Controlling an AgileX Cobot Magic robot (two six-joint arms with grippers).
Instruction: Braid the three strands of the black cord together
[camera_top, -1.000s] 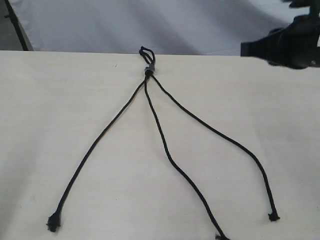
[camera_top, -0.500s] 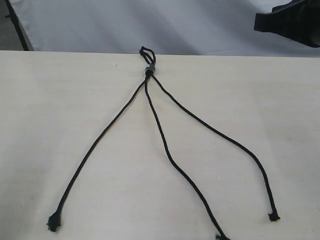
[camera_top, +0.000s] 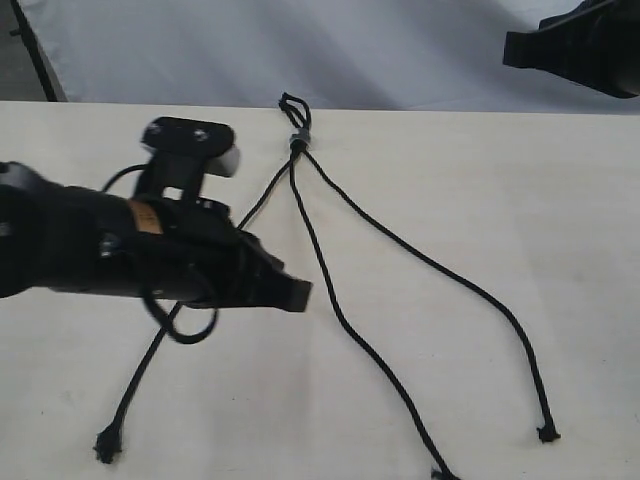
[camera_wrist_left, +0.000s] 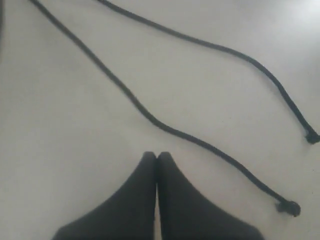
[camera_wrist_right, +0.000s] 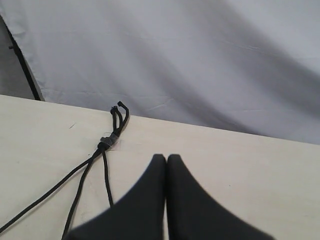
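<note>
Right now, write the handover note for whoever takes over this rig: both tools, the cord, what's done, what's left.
Left tool: shut, empty, over the table between the left strand and middle strand; its arm crosses over the left strand.
Right tool: shut, empty, up at the far right, away from the cord.
Black cord: joined end at the table's far edge; the three strands, right strand included, fan out flat with none crossed.
Done: no braiding.
Left: the whole braid.
</note>
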